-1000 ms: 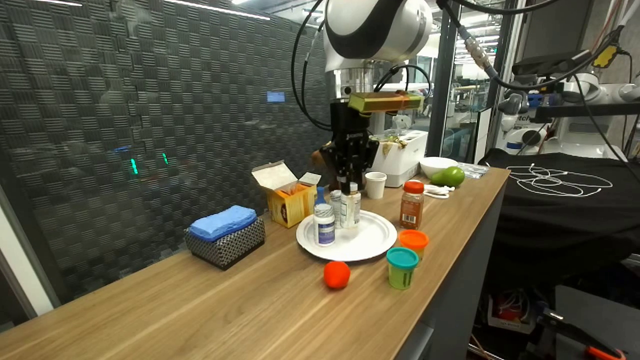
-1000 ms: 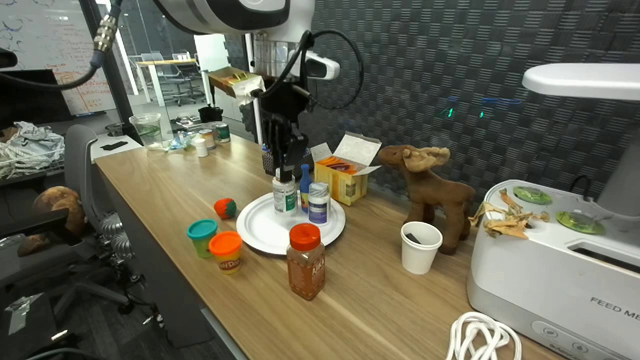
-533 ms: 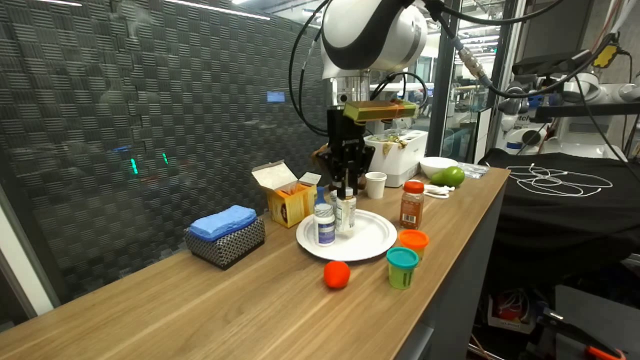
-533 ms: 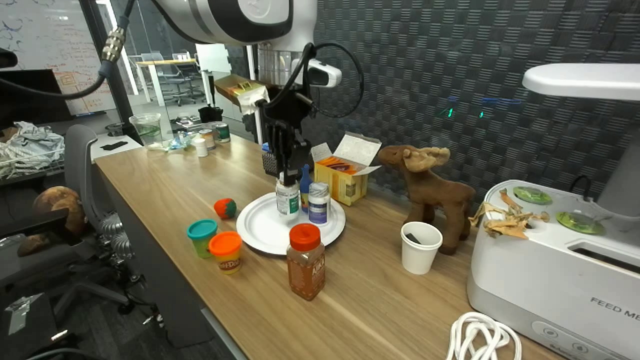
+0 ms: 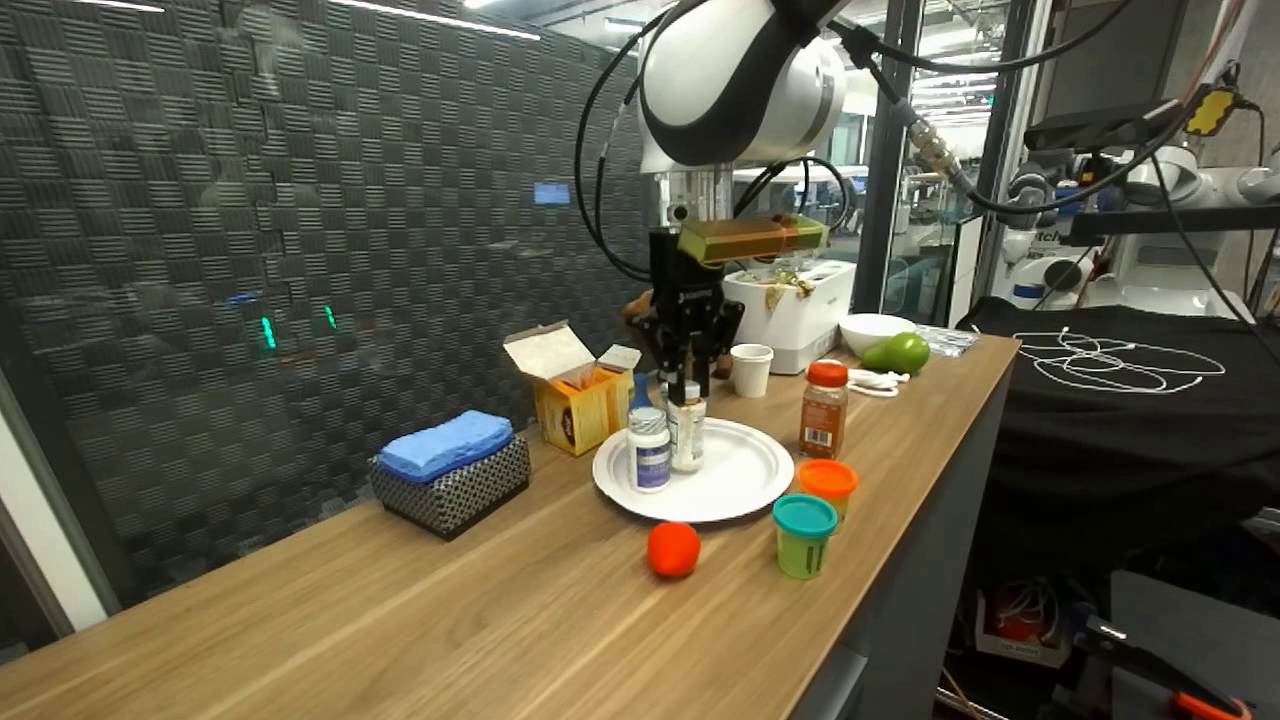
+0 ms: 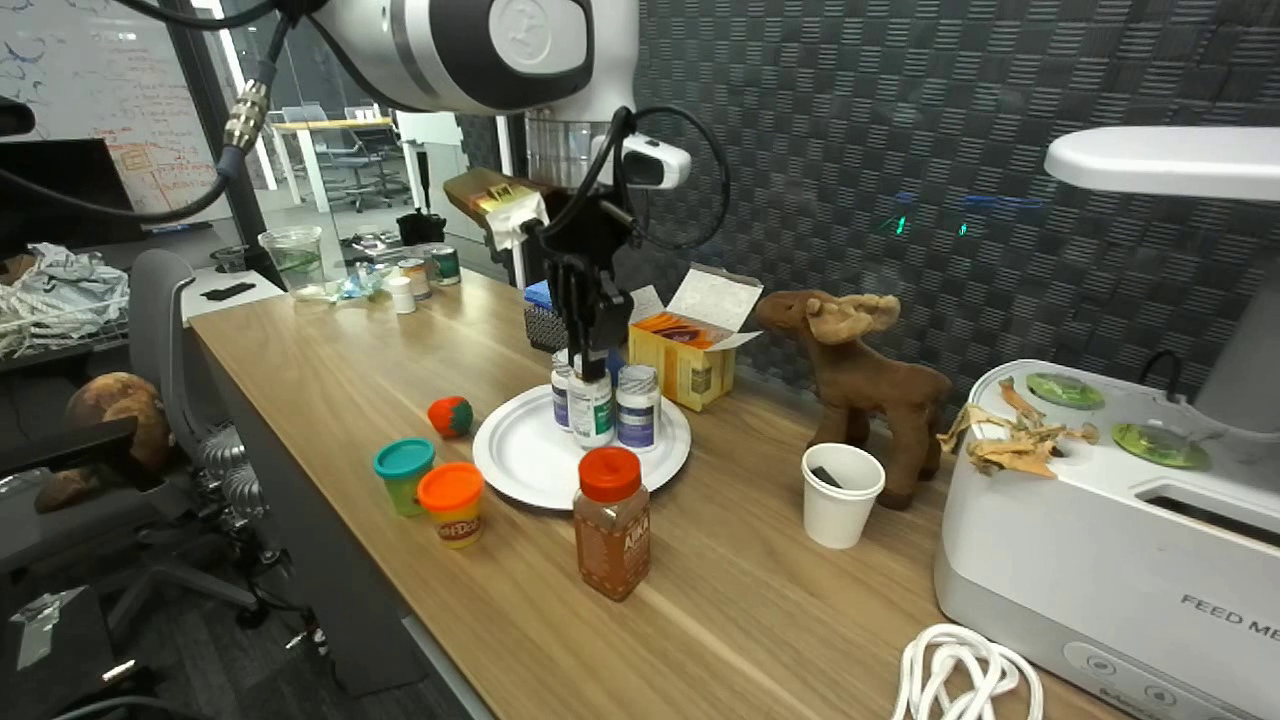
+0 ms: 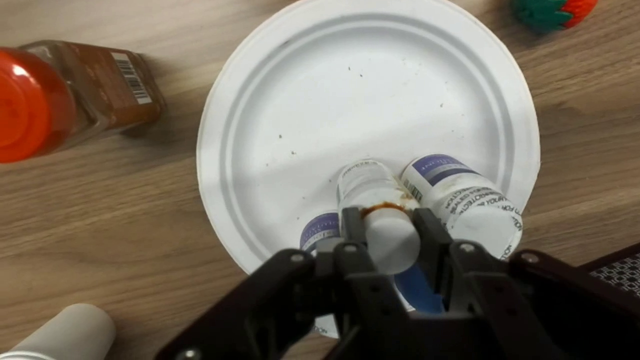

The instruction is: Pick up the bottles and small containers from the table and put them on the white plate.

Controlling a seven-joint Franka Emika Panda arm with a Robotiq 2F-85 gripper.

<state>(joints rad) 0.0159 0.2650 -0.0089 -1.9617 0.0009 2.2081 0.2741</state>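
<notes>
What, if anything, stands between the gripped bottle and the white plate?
Nothing visible stands between the green-labelled bottle in the end effector and the white plate below; two purple-labelled bottles flank it on the plate.

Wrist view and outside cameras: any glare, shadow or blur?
Wrist view: glare spot on the red cap, faint shadow across the white plate, near parts of the hand dark and blurred; both exterior views: green glints on the dark wall.

green-labelled bottle (image 6: pixel 592 414): held between purple-labelled bottles (image 6: pixel 638 412) on white plate (image 6: pixel 522 462) | brown bottle (image 6: pixel 613 530), two tubs (image 6: pixel 451 506): on table (image 6: pixel 740 610) | all upright
</notes>
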